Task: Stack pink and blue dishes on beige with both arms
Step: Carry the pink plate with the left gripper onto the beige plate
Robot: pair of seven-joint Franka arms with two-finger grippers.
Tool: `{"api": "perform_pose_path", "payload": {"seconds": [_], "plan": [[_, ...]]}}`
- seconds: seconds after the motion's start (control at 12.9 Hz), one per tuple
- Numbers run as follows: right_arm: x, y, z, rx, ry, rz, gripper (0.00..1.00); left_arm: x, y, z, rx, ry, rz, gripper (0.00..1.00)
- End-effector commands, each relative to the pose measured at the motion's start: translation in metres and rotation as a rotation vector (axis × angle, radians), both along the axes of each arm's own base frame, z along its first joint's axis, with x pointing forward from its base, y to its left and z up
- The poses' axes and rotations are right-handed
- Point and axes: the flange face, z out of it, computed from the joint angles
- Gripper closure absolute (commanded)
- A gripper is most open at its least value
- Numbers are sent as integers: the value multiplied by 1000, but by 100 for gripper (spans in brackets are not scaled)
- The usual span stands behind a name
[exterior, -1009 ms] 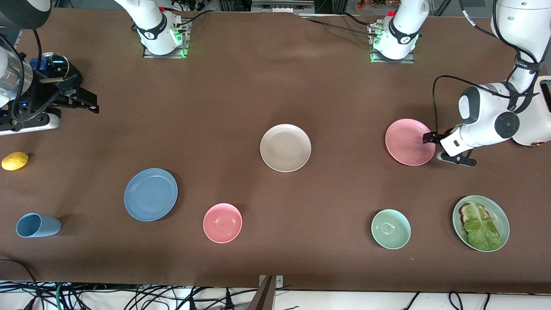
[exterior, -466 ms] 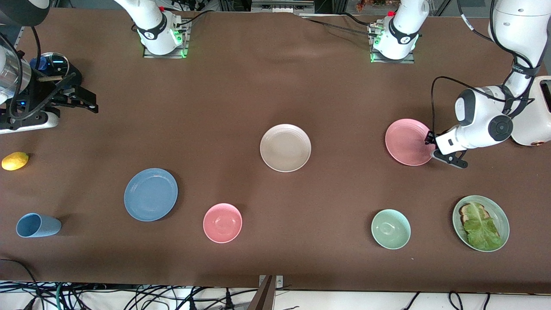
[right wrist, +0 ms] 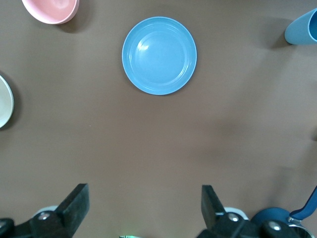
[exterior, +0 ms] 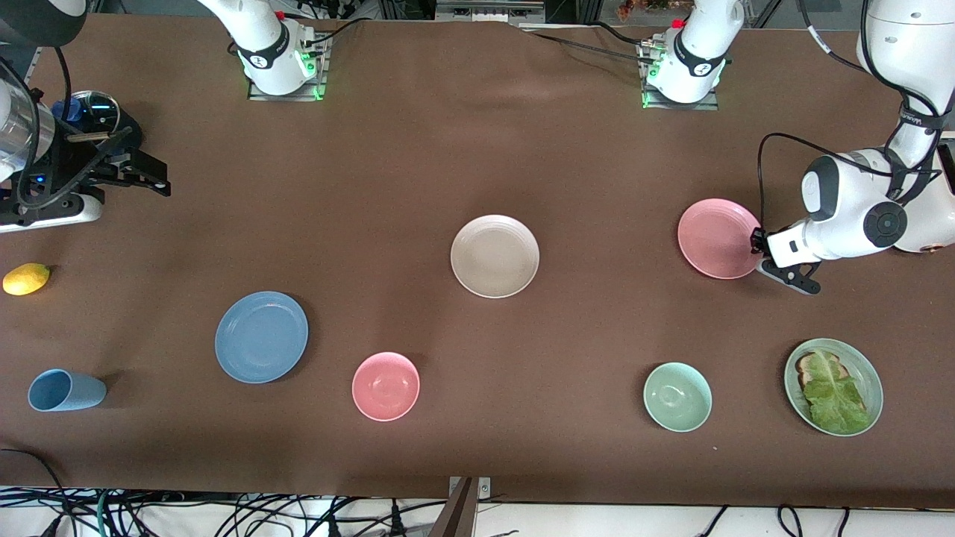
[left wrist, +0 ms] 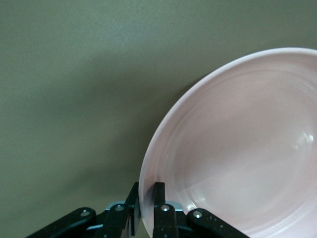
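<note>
We see the left gripper (exterior: 758, 246) pinching the rim of the pink plate (exterior: 718, 238) at the left arm's end of the table (exterior: 477, 149). Right gripper (right wrist: 143, 206) waits with fingers spread. The blue plate (exterior: 261, 337) and beige plate (exterior: 495, 256) lie flat, well apart.

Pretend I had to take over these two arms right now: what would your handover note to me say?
Left gripper: shut on the pink plate, pinching its rim at the left arm's end of the table.
Right gripper: open, empty, waiting above the table at the right arm's end.
Beige plate: mid-table, nothing on it.
Blue plate: untouched, nearer the front camera.
Done: the pink plate is gripped.
Left: stack both plates on the beige plate.
</note>
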Motion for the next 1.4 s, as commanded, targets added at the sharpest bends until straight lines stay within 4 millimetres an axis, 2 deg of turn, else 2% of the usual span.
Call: {"api": "perform_pose_path", "payload": {"seconds": [0.0, 0.08, 0.39, 0.54, 0.78, 0.93, 1.01, 1.09, 1.16, 1.32], "plan": [[0, -1, 4, 13, -7, 13, 0, 41, -25, 45, 21, 63, 21, 100], [-1, -1, 5, 15, -9, 13, 0, 52, -36, 60, 21, 83, 29, 100], [-1, -3, 3, 12, 2, 12, 0, 66, -75, 85, -24, 98, 95, 100], [0, -4, 1, 14, -1, 9, 0, 73, -109, 99, -55, 93, 140, 100], [5, -1, -7, 13, 2, 13, 0, 84, -199, 127, -65, 62, 244, 100], [6, -1, -8, 13, 0, 13, 0, 83, -262, 127, -78, 74, 278, 100], [6, -1, -7, 13, -1, 13, 0, 86, -297, 134, -116, 72, 272, 100], [6, -1, -9, 13, 2, 13, 0, 87, -326, 135, -129, 76, 274, 100], [6, 0, -10, 13, 3, 14, 0, 81, -353, 127, -121, 94, 272, 100], [6, 0, -10, 11, 3, 15, 0, 79, -388, 117, -128, 107, 257, 100]]}}
